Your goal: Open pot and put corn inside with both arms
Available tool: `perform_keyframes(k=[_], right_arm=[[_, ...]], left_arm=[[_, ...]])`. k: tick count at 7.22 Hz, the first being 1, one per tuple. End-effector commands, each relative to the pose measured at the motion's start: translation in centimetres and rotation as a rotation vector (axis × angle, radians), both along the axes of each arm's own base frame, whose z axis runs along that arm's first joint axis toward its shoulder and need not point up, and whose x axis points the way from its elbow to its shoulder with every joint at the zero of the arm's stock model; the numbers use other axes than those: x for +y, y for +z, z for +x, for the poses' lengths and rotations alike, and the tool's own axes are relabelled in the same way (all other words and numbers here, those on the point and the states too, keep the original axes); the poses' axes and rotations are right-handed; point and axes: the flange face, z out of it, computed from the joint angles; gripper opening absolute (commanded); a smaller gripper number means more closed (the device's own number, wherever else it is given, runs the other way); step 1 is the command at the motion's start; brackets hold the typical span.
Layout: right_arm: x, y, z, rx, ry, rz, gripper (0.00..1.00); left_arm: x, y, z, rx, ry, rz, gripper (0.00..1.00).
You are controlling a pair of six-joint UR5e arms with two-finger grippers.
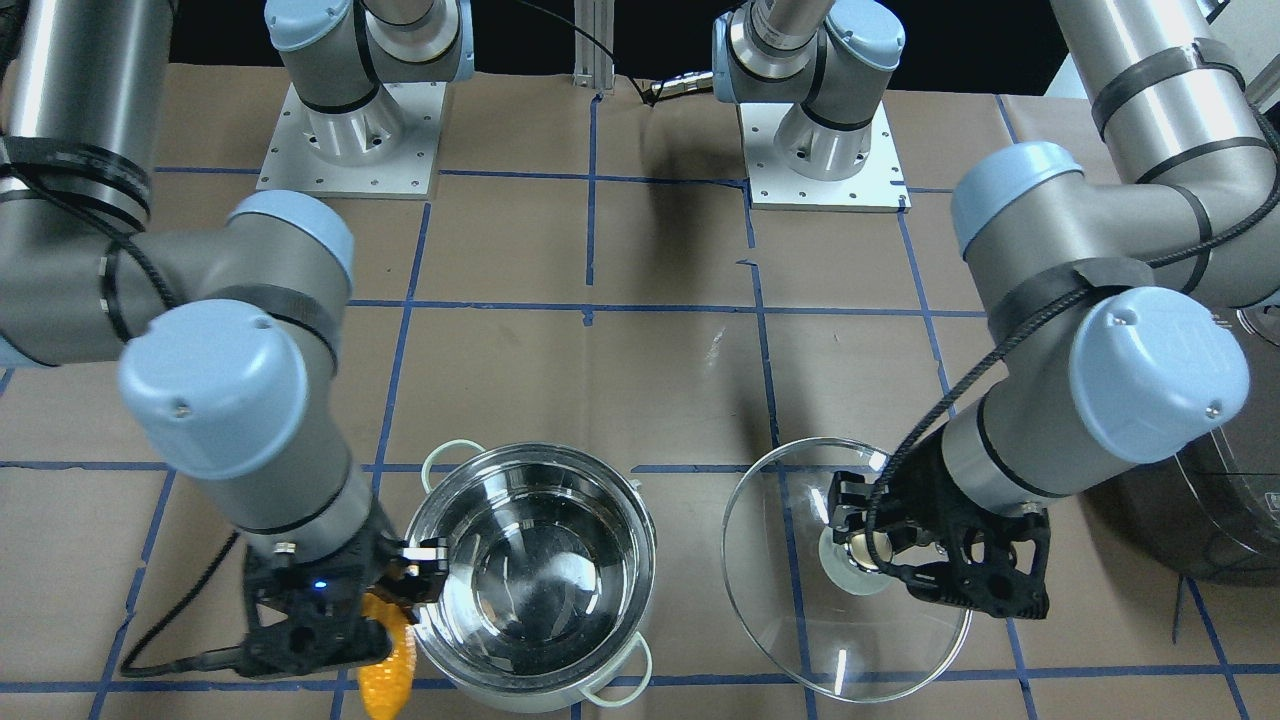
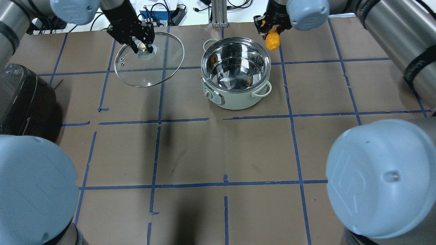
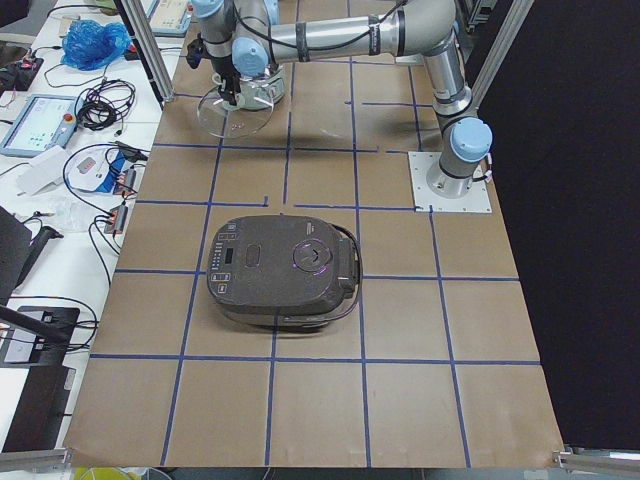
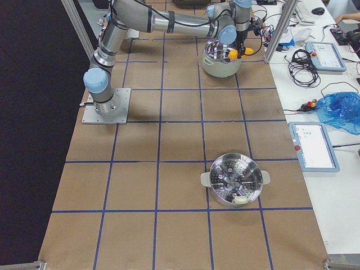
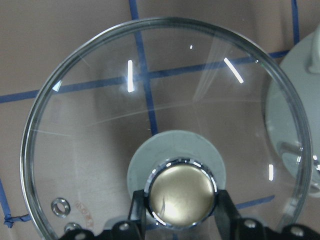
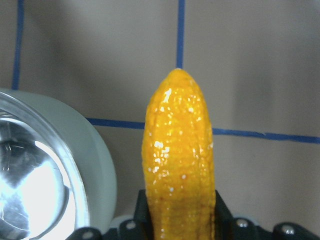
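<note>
The steel pot point(image 2: 235, 98) stands open and empty at the far middle of the table; it also shows in the front view point(image 1: 530, 580). My left gripper point(image 2: 141, 46) is shut on the knob point(image 5: 181, 196) of the glass lid point(image 2: 150, 69) and holds the lid tilted, off to the pot's left. My right gripper point(image 2: 270, 32) is shut on the yellow-orange corn point(image 2: 272, 41). The corn point(image 6: 177, 160) hangs just outside the pot's far right rim, over the table. In the front view the corn point(image 1: 388, 670) sits beside the rim, not inside.
A dark rice cooker point(image 2: 24, 98) stands at the table's left side, near the left arm. A steel steamer basket point(image 4: 235, 179) sits far out on the right end of the table. Blue tape lines grid the brown table cover.
</note>
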Motion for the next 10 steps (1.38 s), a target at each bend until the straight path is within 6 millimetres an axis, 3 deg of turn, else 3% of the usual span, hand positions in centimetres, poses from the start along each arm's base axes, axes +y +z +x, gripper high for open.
perform_keyframes(k=[1,2,3,4,5,6,7,8,9,10], right_arm=[[0.9,-3.7,8.3,0.035,0.02,0.035,0.14],[1.2,-6.8,9.9,0.057,0.031,0.07,0.14],[1.4,-8.1,10.5,0.059,0.038,0.088,0.15],[1.6,-8.9,10.4,0.069,0.038,0.102,0.16],[2.6,-11.0,10.1,0.077,0.043,0.136,0.21],[2.7,-11.3,10.1,0.076,0.043,0.126,0.22],[2.8,-10.8,10.0,0.074,0.04,0.121,0.26],[2.8,-10.9,10.0,0.075,0.044,0.122,0.54],[2.8,-10.4,9.9,0.075,0.053,0.118,0.91],[3.0,-8.6,9.9,0.068,0.053,0.096,1.0]], left_arm=[[2.1,-7.7,3.5,0.016,-0.002,-0.102,0.01],[2.3,-8.6,4.0,-0.036,-0.002,-0.109,0.01],[2.3,-8.6,4.6,-0.096,-0.003,-0.107,0.01],[2.3,-8.9,4.9,-0.134,-0.001,-0.098,0.01],[2.2,-9.5,5.0,-0.136,0.0,-0.09,0.01],[1.7,-11.0,5.1,-0.134,-0.001,-0.08,0.01],[1.8,-11.3,5.1,-0.138,-0.001,-0.073,0.02],[1.8,-11.3,5.4,-0.168,-0.002,-0.068,0.02],[1.8,-11.3,5.4,-0.169,-0.002,-0.07,0.02],[1.7,-11.5,5.7,-0.167,0.001,-0.067,0.02]])
